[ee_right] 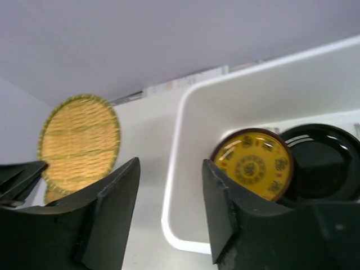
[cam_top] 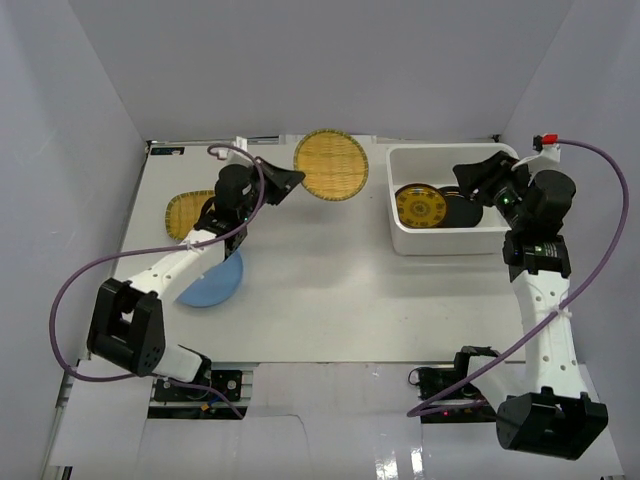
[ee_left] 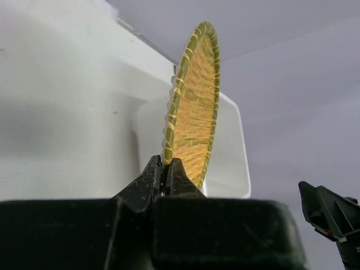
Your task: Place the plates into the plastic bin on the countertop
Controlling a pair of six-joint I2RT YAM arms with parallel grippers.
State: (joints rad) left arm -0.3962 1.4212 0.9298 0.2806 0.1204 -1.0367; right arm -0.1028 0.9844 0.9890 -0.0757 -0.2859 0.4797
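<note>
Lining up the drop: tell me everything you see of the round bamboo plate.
The round bamboo plate is a flat disc of yellow woven strips with a green-bound rim. The left claw is shut on its edge, holding it apparently clear of the countertop, face toward the overhead camera. It hangs left of the plastic bin, touching nothing else.

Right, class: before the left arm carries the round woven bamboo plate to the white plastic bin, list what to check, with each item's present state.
1. Left jaws shut on the rim of the round woven bamboo plate: ok.
2. Plate clear of the white countertop: ok, looks lifted.
3. Bare floor in the white plastic bin beside the gold-patterned brown plate and glossy black plate: ok.
4. Right jaws clear of the bin: not ok, open above its right end.
5. Countertop between plate and bin bare: ok.
</note>
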